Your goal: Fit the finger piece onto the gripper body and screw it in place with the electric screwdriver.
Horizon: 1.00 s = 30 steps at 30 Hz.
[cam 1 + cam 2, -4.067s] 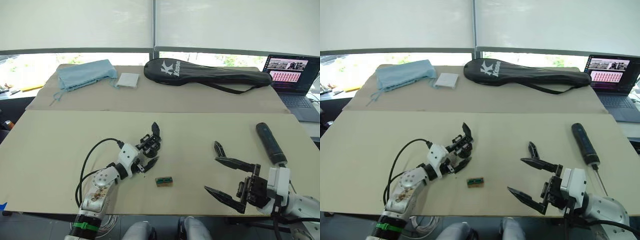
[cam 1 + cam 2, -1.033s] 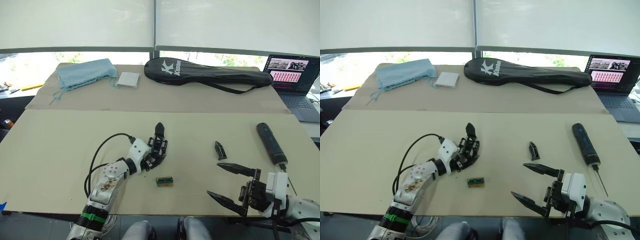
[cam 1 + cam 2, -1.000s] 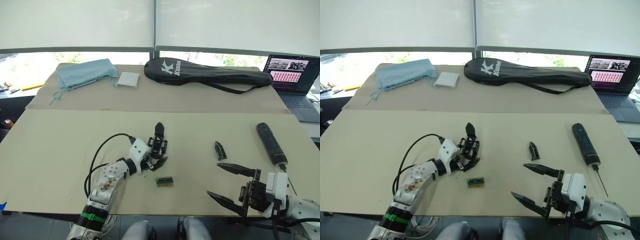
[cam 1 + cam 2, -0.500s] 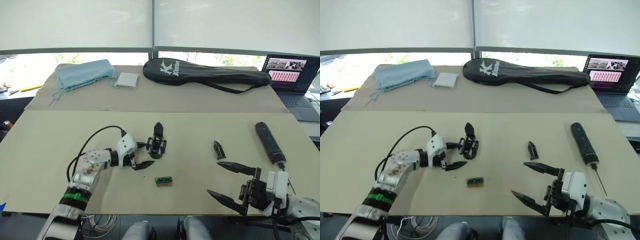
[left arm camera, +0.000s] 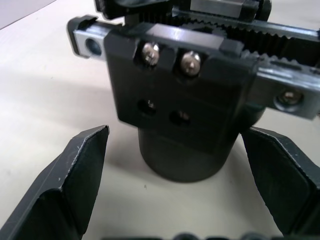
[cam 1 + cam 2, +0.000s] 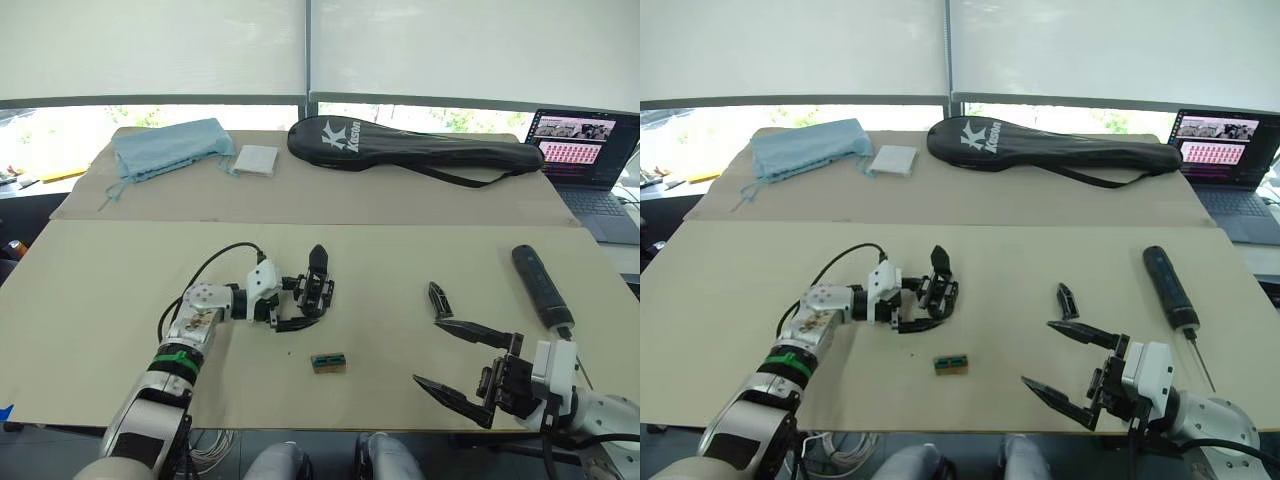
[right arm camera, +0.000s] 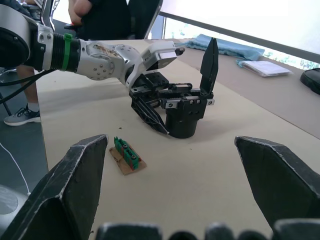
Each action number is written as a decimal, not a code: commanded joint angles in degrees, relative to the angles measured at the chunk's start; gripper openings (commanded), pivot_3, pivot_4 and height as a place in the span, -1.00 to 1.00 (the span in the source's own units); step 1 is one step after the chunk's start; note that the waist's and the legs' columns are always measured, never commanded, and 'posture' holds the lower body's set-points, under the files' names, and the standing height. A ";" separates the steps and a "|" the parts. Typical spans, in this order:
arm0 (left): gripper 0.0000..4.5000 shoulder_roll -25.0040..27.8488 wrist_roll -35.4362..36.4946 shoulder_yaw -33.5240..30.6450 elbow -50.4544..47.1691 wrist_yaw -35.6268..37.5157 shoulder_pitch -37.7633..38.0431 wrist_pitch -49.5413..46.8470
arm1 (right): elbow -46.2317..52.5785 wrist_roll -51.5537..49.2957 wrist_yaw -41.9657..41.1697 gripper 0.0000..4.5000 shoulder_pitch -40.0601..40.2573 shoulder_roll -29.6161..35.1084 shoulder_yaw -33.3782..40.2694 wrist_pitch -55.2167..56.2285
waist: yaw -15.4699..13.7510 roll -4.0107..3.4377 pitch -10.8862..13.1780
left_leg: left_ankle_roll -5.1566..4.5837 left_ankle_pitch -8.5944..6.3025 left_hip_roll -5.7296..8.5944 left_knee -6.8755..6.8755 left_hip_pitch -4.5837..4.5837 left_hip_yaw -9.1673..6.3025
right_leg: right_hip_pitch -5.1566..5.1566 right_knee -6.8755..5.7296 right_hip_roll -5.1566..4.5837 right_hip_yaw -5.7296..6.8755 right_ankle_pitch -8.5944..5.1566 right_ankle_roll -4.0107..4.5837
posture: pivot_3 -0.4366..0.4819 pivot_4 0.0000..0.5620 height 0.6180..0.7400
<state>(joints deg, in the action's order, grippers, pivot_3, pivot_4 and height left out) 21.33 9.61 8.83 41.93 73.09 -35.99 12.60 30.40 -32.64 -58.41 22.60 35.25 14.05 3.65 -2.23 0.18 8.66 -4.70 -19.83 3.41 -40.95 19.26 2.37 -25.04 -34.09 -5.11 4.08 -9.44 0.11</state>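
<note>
Presently the gripper body [image 6: 316,288] is bracketed by the spread left gripper [image 6: 290,304], presumably to steady it upright. The finger piece [image 6: 439,299] lies just ahead of the wide-open right gripper [image 6: 440,356], the electric screwdriver [image 6: 540,287] beside it.

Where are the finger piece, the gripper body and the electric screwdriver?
finger piece [image 6: 439,299], left eye view, mid-length.
gripper body [image 7: 182,118], right wrist view, round base.
electric screwdriver [image 6: 1166,284], right eye view, handle middle.

Upright gripper body [image 6: 316,290], loose finger piece [image 6: 438,299], screwdriver [image 6: 539,286]
</note>
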 commanded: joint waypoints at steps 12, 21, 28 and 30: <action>0.03 -2.12 0.60 -1.30 -1.60 1.22 1.51 1.66 | 2.22 -0.08 0.10 1.00 1.33 0.39 1.08 0.91 | -0.13 0.00 0.00 | -0.18 0.07 -0.01 0.00 0.01 0.00 | 0.00 0.00 -0.04 -0.02 0.01 -0.01 | -0.05 -0.47 1.00; 0.03 -1.97 0.76 -0.54 -16.19 -2.22 8.09 -5.72 | 1.63 0.16 -0.21 1.00 1.12 0.13 0.60 1.36 | -0.13 0.00 0.00 | -0.25 0.05 -0.01 0.01 0.06 0.00 | -0.07 0.02 -0.04 -0.05 0.00 -0.02 | -0.05 -0.47 1.00; 0.03 -1.35 -0.80 0.09 -16.67 -4.81 9.47 -6.42 | 1.25 0.30 -0.42 1.00 0.43 0.10 0.26 1.29 | -0.19 0.00 0.00 | -0.27 0.05 -0.01 0.02 0.05 0.00 | -0.07 0.01 -0.04 -0.06 0.00 -0.02 | -0.05 -0.47 1.00; 0.03 -0.98 -0.90 0.31 -16.02 -4.70 9.17 -6.75 | 1.20 0.27 -0.50 1.00 0.35 0.17 0.29 1.22 | -0.18 0.00 0.00 | -0.27 0.04 -0.01 0.02 0.05 0.00 | -0.07 0.01 -0.04 -0.06 0.00 -0.02 | -0.05 -0.47 1.00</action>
<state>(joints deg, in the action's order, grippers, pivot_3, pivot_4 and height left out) 20.14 8.90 8.73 25.81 68.54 -26.76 6.06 30.52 -32.21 -58.69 23.20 35.27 13.92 3.68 -2.41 0.18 8.66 -4.97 -19.78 3.40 -40.93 19.30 2.36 -25.10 -34.08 -5.15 4.02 -9.44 0.10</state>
